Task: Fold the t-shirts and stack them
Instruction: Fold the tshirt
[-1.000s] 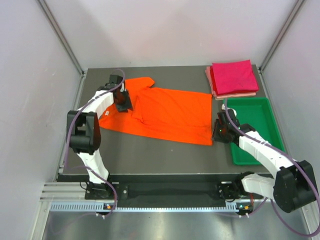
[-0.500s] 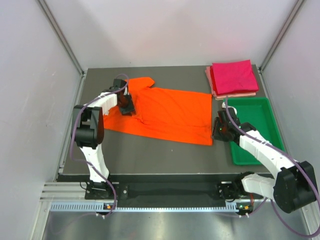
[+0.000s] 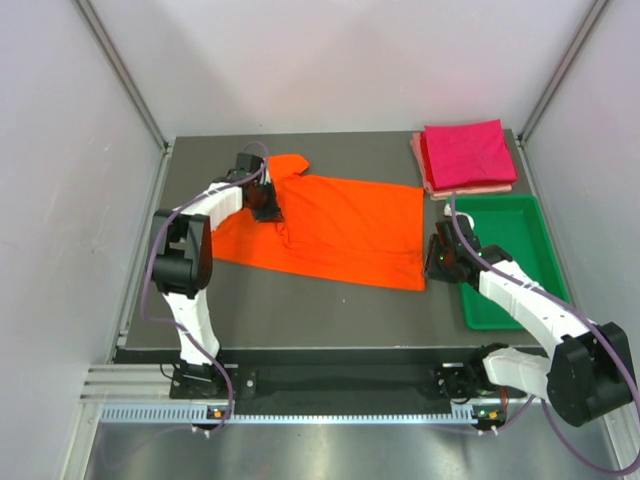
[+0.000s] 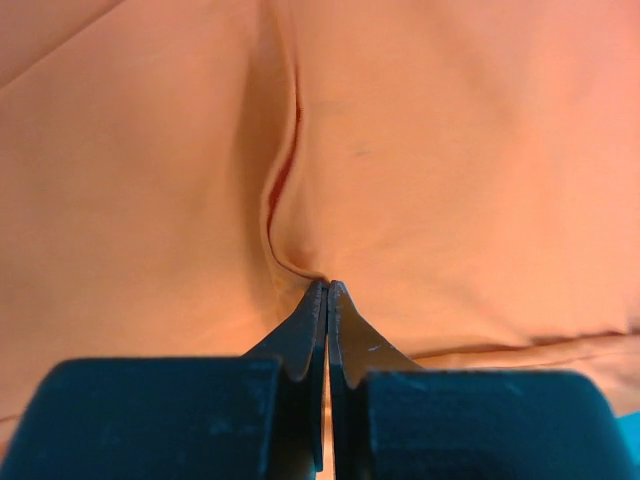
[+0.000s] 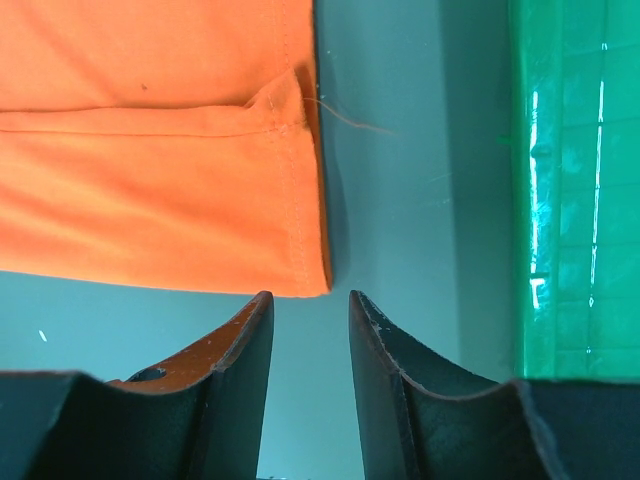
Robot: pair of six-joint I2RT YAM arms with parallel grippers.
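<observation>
Orange t-shirt (image 3: 350,225) on bench (image 3: 300,310): left gripper (image 4: 327,285), clamped on a cloth fold, has moved rightward since earlier; right gripper (image 5: 310,300) stays open beside the near-right hem.

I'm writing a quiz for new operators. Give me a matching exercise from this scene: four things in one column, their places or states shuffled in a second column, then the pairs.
Things
1. orange shirt
2. magenta shirt
3. tray
4. right gripper

Places or states
A. open, at a hem corner
B. on the pink shirt, far right corner
C. spread mid-table, pinched by the left gripper
D. right edge, nearer than the stack

Pairs: 1-C, 2-B, 3-D, 4-A
</observation>
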